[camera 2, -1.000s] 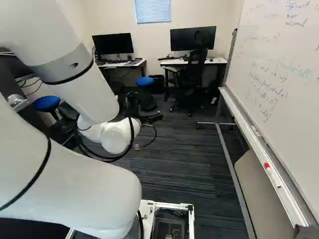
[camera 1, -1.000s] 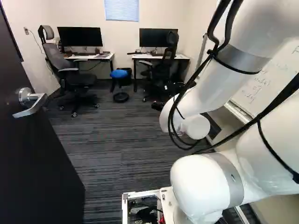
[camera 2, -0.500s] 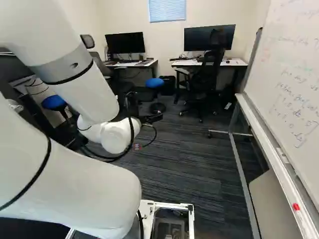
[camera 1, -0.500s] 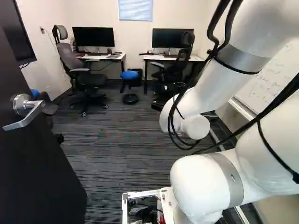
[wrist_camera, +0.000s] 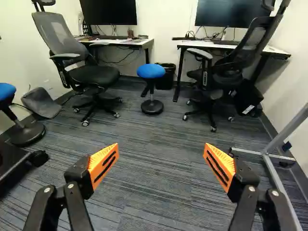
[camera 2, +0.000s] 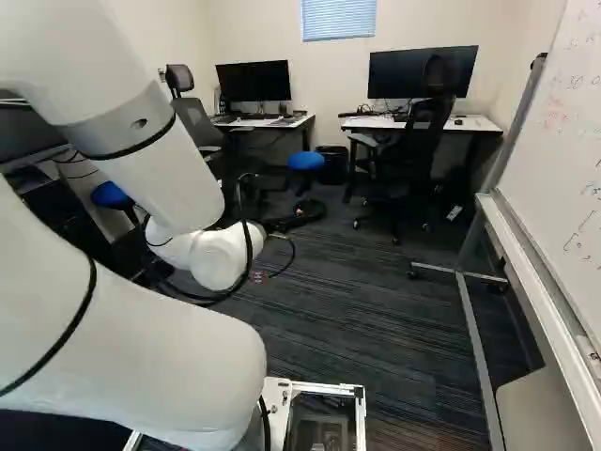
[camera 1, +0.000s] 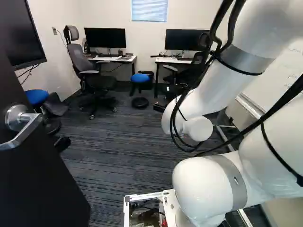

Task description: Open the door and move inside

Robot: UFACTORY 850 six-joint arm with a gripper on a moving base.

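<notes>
A dark door (camera 1: 40,175) stands open at the left of the left base view, with its silver lever handle (camera 1: 21,124) on the face toward the room. Past the white wrist of my arm, part of the black gripper (camera 2: 282,224) shows in the right base view, well away from the door; its fingertips are not clear there. The wrist view has the gripper (wrist_camera: 161,166) open, orange pads wide apart, with only carpet beyond and nothing between them. Neither door nor handle appears in the wrist view.
Two desks (wrist_camera: 124,42) (wrist_camera: 216,45) with monitors, office chairs (wrist_camera: 91,74) (wrist_camera: 216,79) and a blue stool (wrist_camera: 151,71) line the far side. Another blue stool (camera 1: 36,96) is beyond the door. A whiteboard on a metal frame (camera 2: 474,348) stands to the right.
The base has turned left and moved ahead: the room shifts right in both base views, while the near door handle slides left and looks larger. The arm keeps its pose.
</notes>
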